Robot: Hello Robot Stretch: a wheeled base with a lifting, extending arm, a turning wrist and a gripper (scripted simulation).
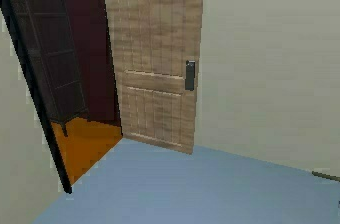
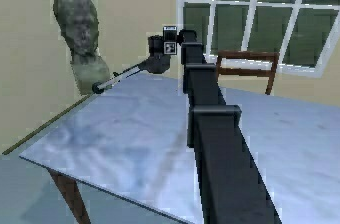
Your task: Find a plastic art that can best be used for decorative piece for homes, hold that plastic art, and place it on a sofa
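Soft, even light.

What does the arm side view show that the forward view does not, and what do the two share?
Arm side view: a grey table, the arm, its gripper near a grey-green bust, a chair and a window. Forward view: an open door, a dark shelf frame and orange floor beyond it. Both: cream wall.

Bust (image 2: 79,42) perhaps on table (image 2: 118,130) corner; chair (image 2: 246,65) behind.
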